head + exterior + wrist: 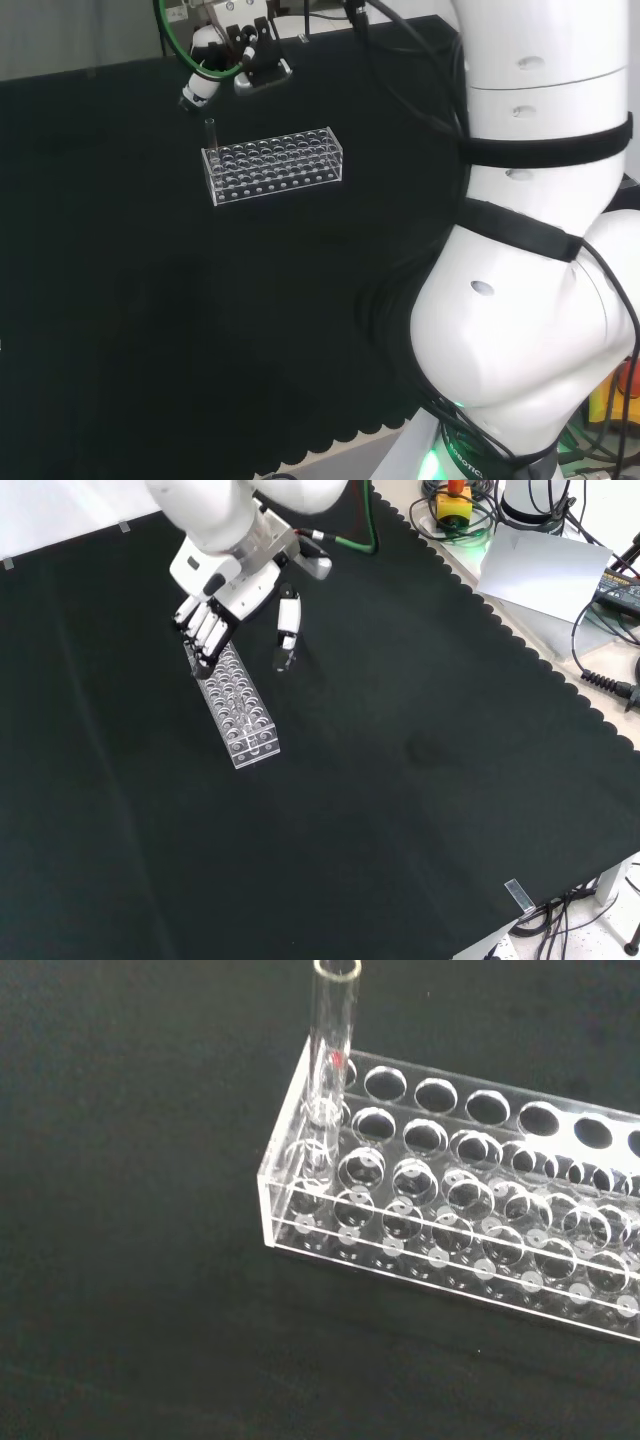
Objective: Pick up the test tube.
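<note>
Standing upright in a corner hole of the clear rack (273, 165), the test tube (210, 134) is seen at the rack's left end in the head view, upper left of centre, its open mouth rising above the rack's top plate. In the same view the hand (205, 75) is found above and slightly left of the tube, near the upper edge, apart from it.

In the front view the hand (210, 615) is placed at the upper left, with its fingers (203, 635) pointed down and fairly straight over the rack's far end, and the thumb (287, 628) spread well apart to the right; nothing is held, so the hand is taken to be open. The rack (240, 708) runs down and right from under the fingers. The tube cannot be made out there.

In the wrist view the tube (328, 1070) is shown upper centre, seated in the rack (450, 1230), whose other holes appear empty.

The approach step is judged to be in hand: the tube is not yet grasped. The next move is judged to call for the fingers and thumb to be lowered to either side of the tube's exposed top, closed on it, and the tube drawn straight up so the rack is not dragged.
</note>
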